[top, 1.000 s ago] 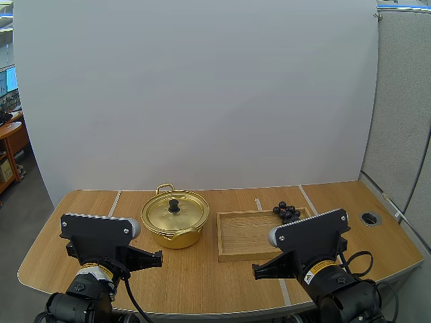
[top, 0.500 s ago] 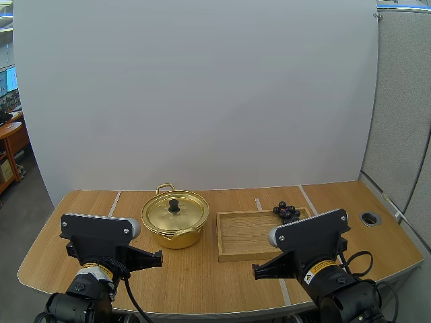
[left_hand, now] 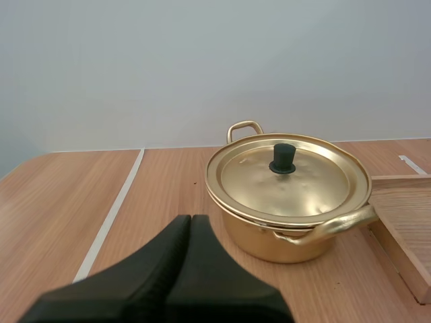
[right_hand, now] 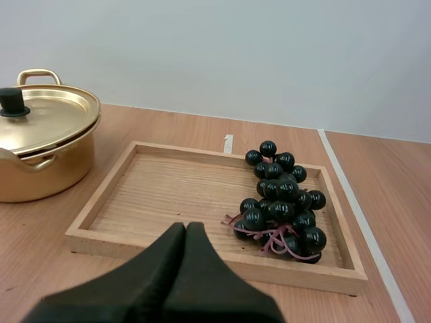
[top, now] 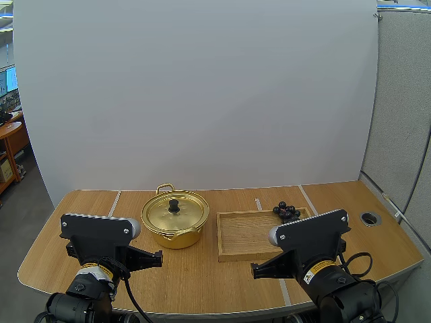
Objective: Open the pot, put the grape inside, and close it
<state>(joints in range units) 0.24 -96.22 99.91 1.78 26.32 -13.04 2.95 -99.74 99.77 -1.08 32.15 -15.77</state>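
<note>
Light brown wooden desk (top: 202,282) carries all the things, and a thin white tape line (left_hand: 111,215) runs across its left part.

At the left side, the left pincer (left_hand: 190,222) hangs low over the near edge of the desk. Its two black fingers lie pressed together as one dark wedge, clenched on nothing. It points toward the pot and is well apart from it.

The round golden metal pot (top: 175,225) stands on the desk left of the centre. Its golden lid (left_hand: 289,178) sits flat on the rim, so the pot is closed. A small black knob (left_hand: 283,158) stands upright in the middle of the lid. One loop handle (left_hand: 244,128) shows at the far side of the pot and another (left_hand: 337,225) at the near side.

Just beside the pot, to its right, lies the shallow rectangular wooden tray (top: 242,235). The bunch of dark, shiny grapes (right_hand: 279,198) rests inside the tray, in its far right part, close to the right wall.

The right pincer (right_hand: 186,229) hangs before the near rim of the tray, its fingers also clenched together on nothing, apart from the grapes.
</note>
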